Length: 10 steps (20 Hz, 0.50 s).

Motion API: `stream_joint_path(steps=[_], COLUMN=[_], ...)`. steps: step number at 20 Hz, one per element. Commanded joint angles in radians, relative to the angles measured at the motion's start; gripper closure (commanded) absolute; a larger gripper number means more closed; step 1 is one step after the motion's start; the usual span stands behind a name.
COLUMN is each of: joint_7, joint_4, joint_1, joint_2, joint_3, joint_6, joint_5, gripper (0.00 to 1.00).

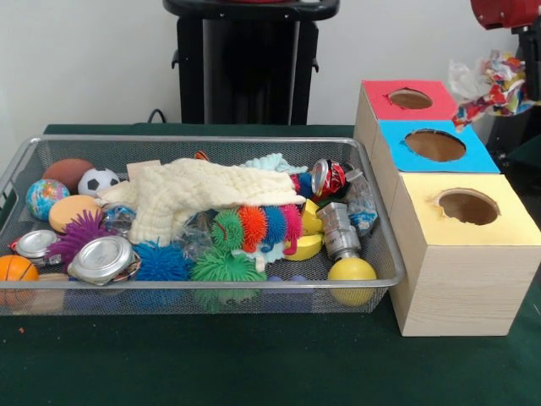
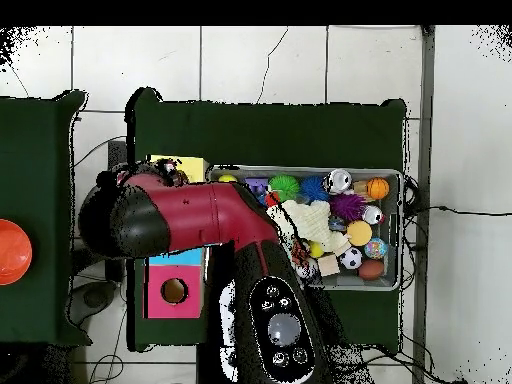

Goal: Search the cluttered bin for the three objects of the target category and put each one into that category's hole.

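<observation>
A wire mesh bin [image 1: 385,254] holds several spiky rubber balls, smooth balls, crushed cans [image 1: 340,230] and a cream cloth [image 1: 199,196]. To its right stand three wooden boxes with holes: a red top [image 1: 380,106], a blue top [image 1: 478,156] and a yellow top [image 1: 507,224]. My gripper [image 1: 510,52] hangs at the top right, beyond the red and blue boxes, shut on a crumpled colourful wrapper [image 1: 493,85] held in the air. In the overhead view the red arm [image 2: 200,215] reaches across the boxes and hides the gripper.
The bin [image 2: 393,178] sits on a green cloth [image 1: 254,364]. Overhead, the arm covers most of the blue box, while the yellow box [image 2: 190,163] and red box [image 2: 160,300] show. An orange object [image 2: 12,250] lies on a side table.
</observation>
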<state>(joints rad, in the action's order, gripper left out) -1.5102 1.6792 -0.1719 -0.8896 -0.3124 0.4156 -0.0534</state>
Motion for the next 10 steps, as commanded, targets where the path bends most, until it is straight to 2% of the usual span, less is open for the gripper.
stream_joint_path(steps=[1,10], joint_7=[-0.298,-0.322], joint_4=[0.022,0.074], joint_1=[0.013,0.046], joint_2=[0.107,0.180], joint_3=[0.087,0.104], joint_6=[-0.174,-0.391], joint_5=[0.033,0.039], gripper=[1.00,1.00])
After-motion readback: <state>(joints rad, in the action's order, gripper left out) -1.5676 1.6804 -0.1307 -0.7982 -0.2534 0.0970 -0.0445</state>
